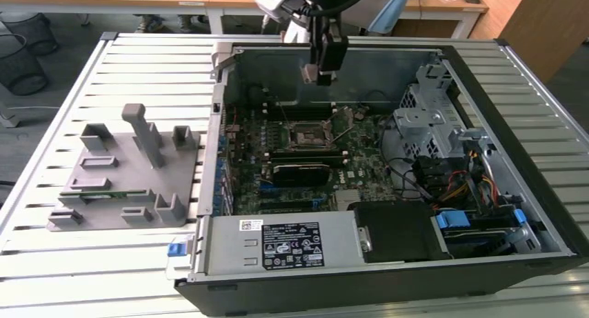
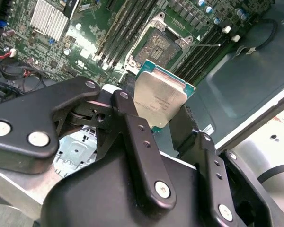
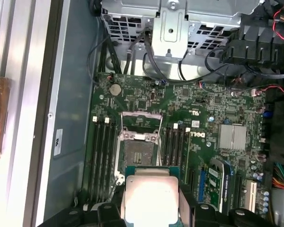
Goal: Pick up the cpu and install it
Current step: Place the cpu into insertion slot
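My gripper (image 1: 318, 74) hangs above the back of the open computer case, shut on the cpu (image 2: 160, 98), a small flat square chip with a shiny silver top and green edge. The chip (image 3: 149, 195) sits between the two black fingers (image 2: 137, 137) in both wrist views. Below it on the motherboard lies the open socket (image 3: 138, 147), a dark square with a metal rim and its lid raised. That socket (image 1: 305, 135) is in the middle of the board in the exterior view, nearer the front than the gripper. The cpu is held clear above the board.
A grey plastic fixture (image 1: 129, 170) stands on the slatted table at the exterior view's left, with a thin green memory stick (image 1: 103, 193) in it. Inside the case are a metal drive cage (image 1: 428, 107), bundled cables (image 1: 451, 183) and a power supply (image 1: 276, 242) at the front.
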Motion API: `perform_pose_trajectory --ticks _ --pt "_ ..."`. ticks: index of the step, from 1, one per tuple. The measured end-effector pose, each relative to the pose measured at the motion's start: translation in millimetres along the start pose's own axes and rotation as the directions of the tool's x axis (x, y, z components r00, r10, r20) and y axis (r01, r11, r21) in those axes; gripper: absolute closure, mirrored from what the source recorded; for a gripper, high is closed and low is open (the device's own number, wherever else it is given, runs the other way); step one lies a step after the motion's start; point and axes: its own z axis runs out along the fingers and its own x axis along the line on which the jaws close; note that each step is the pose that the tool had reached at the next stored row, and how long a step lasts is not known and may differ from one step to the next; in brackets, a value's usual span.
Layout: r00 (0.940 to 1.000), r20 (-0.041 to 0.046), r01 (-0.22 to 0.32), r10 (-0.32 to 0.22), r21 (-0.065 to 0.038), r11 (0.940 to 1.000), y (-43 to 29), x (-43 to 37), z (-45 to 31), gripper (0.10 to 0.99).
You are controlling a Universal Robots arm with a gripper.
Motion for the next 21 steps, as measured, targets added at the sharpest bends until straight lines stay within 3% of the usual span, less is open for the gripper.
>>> perform_pose_trajectory --ticks 4,21 --pt "0.9995 0.0013 -0.032 0.032 0.000 0.9995 0.0 1.6 3.2 0.549" --pt "0.9994 0.0014 -0.034 0.034 0.000 0.9994 -0.5 1.5 15.0 0.549"
